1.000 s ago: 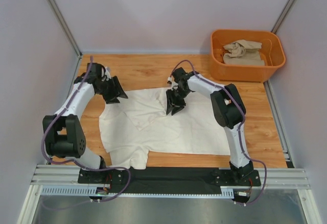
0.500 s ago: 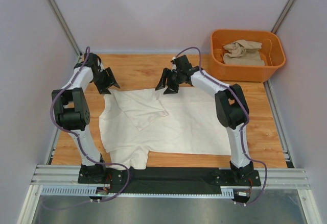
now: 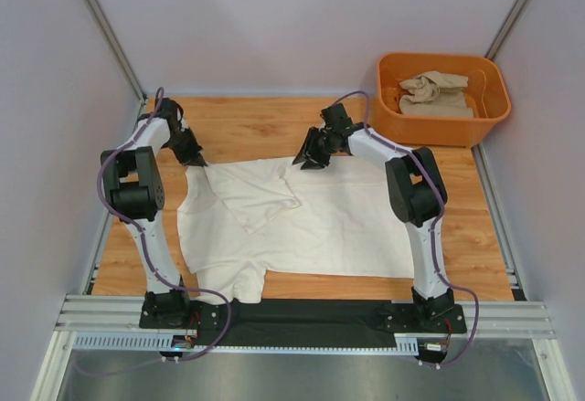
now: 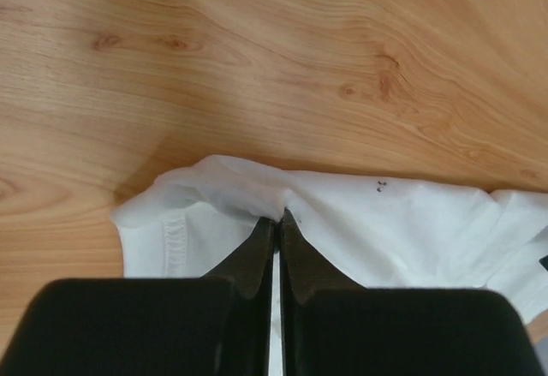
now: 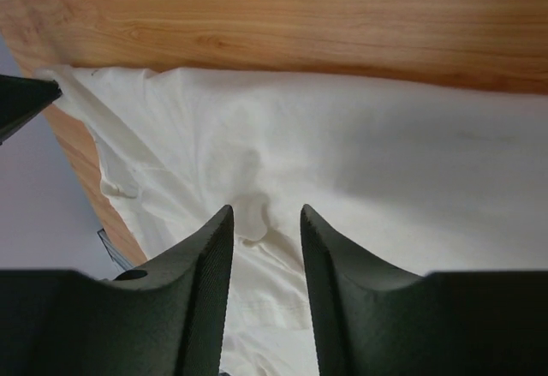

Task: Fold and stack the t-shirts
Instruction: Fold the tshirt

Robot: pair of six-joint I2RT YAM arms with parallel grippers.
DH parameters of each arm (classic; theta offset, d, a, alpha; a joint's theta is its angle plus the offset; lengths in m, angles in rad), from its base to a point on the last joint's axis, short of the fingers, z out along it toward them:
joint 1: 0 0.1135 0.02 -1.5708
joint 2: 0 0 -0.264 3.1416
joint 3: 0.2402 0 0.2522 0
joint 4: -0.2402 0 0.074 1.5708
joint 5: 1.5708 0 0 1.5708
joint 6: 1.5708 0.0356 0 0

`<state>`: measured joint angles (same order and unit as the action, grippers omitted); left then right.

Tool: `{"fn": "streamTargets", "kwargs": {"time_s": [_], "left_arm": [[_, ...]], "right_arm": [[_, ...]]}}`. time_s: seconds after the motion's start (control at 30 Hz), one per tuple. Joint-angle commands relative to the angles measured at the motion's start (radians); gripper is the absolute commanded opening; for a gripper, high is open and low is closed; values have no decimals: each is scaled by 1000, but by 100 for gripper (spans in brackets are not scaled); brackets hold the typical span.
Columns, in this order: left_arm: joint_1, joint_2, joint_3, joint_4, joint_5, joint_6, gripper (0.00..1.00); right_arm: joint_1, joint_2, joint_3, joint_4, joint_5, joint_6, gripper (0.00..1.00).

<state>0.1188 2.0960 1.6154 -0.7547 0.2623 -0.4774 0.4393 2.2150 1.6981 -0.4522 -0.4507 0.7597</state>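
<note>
Your cream-white t-shirt (image 3: 329,227): spread flat mid-frame on counter (image 3: 247,127), with upper-left flap folded over its body. You have left claw (image 3: 191,155) at shirt's upper-left corner, jaws pinched tight on hem. Right claw (image 3: 306,159) sits at shirt's top edge, jaws parted, small fabric bump between fingers, not clamped. Upper right of frame: orange tub (image 3: 430,131), close to spread shirt, holds crumpled sandy beige t-shirt (image 3: 437,93).
</note>
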Motion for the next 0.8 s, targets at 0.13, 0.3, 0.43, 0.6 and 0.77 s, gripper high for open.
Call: {"fn": "streamTargets", "kwargs": {"time_s": [0.13,0.3,0.43,0.6,0.77], "left_arm": [[51,-21,35,84,21,-17,0],[94,22,67,123,100,-14,0],[122,97,138,103,124,0,0],[110,53,97,110,177,5,64],[105,-175,-57,89,70,5,71]], "right_arm": [[-43,46,-44,9,98,13,19],[-51,63,-45,-23,141,-13,17],[-51,74,-45,-43,165,-43,17],[-50,78,-12,-74,153,-106,18],[-51,64,35,-135,168,-166,23]]}}
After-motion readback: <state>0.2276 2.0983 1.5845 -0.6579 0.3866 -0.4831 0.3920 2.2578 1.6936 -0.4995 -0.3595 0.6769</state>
